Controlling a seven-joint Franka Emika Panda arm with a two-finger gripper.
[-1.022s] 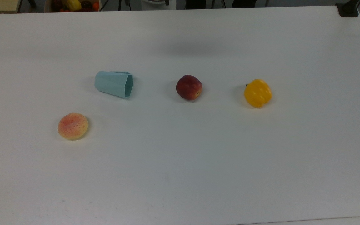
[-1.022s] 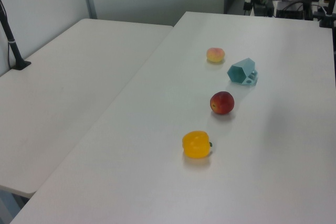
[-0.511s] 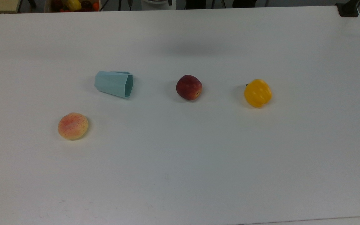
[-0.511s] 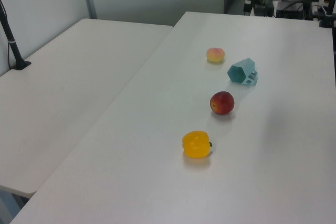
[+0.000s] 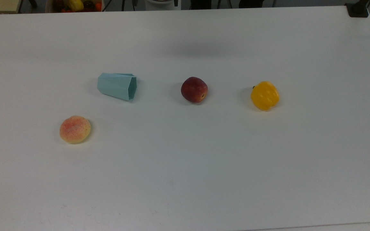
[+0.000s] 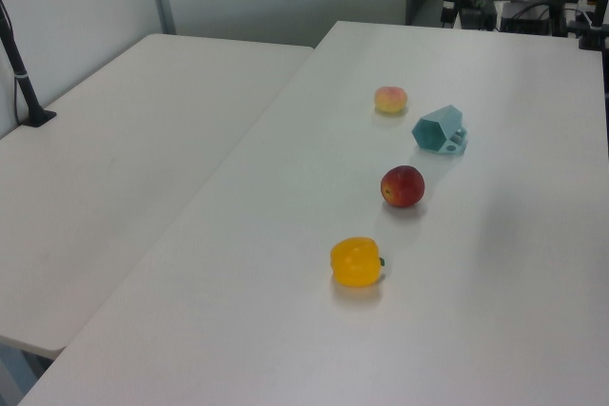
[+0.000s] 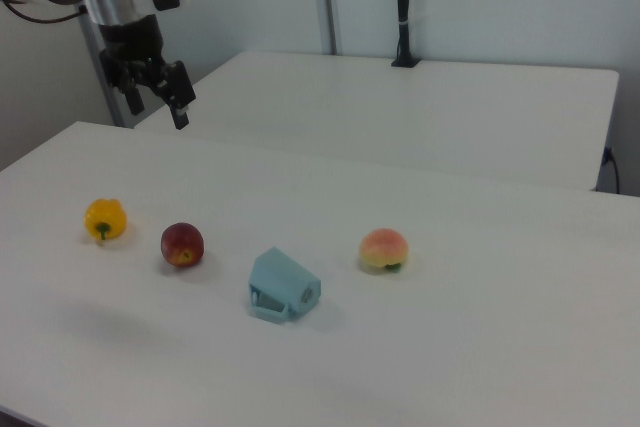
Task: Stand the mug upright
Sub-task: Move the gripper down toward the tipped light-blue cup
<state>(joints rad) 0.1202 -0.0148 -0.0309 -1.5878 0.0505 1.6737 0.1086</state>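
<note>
We are not yet touching the mug [image 7: 284, 288], which is lying on its side on the table [image 5: 185, 179] between the peach [image 5: 75, 129] and the apple [image 5: 194, 89], mouth facing the apple and showing nothing inside; the whole job is lying ahead of us. Farther off, our gripper [image 7: 155, 92] is hanging high above the table, fingers spread apart and carrying nothing

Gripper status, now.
Gripper: jaws open, holding nothing, raised above the table, far from the mug.
</note>
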